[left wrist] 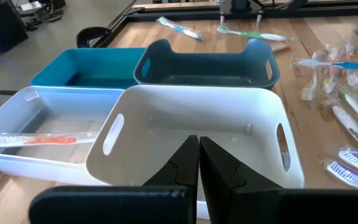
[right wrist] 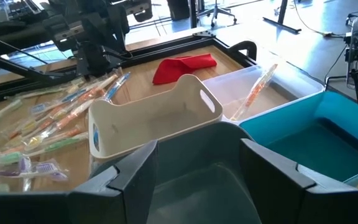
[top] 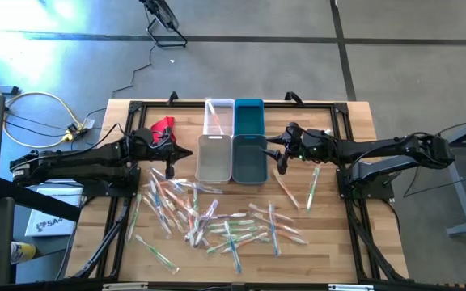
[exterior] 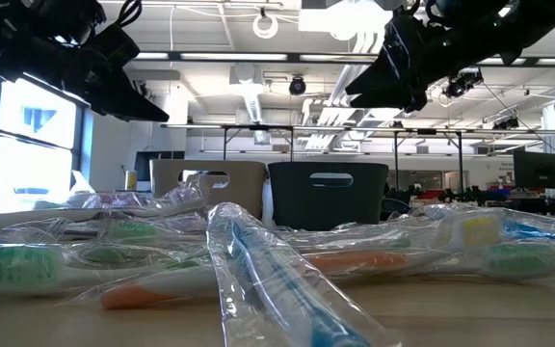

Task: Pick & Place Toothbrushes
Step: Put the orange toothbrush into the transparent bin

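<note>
Many toothbrushes (top: pixel 209 222) in clear wrappers lie scattered over the near half of the table, and three more (top: pixel 298 187) lie to the right of the bins. One orange-handled toothbrush (left wrist: pixel 39 140) lies inside the clear bin (top: pixel 219 115). My left gripper (left wrist: pixel 199 163) is shut and holds nothing. It hovers at the left side of the white bin (top: pixel 214 157). My right gripper (right wrist: pixel 197 180) is open with nothing between its fingers, and it hovers at the right side of the dark teal bin (top: pixel 249 158). In the low view both grippers hang well above the table.
Four bins stand in a block at the table's middle: clear and bright blue (top: pixel 248 115) at the back, white and dark teal in front. A red cloth (top: pixel 162 127) lies at the far left, beside the left arm. Bare wood shows at the far right.
</note>
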Robot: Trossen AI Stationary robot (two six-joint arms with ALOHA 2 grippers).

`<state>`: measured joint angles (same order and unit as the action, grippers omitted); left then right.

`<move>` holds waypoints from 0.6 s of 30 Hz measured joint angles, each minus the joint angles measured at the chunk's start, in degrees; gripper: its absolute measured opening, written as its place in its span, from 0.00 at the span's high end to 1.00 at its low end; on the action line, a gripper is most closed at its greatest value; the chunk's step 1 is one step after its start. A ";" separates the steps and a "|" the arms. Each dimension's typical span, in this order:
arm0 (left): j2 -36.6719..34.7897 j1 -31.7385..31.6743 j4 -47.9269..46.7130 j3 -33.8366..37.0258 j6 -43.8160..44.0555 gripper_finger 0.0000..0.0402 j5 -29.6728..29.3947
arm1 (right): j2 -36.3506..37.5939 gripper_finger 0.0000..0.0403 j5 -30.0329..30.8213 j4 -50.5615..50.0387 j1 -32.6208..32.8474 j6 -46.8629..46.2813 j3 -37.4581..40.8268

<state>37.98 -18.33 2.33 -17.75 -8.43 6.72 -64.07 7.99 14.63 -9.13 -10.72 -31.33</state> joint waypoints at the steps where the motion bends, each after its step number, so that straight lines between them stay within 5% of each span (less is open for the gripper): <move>1: 0.00 -0.01 -0.01 0.02 0.00 0.98 0.00 | 0.00 0.46 0.00 -0.20 0.00 0.06 0.00; 18: 0.00 -0.02 -1.23 0.02 -0.02 0.98 -0.04 | 0.00 0.46 -0.52 -1.20 0.00 0.42 0.00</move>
<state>37.98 -18.35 1.10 -17.74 -8.45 6.68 -64.07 7.46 13.43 -9.13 -10.31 -31.33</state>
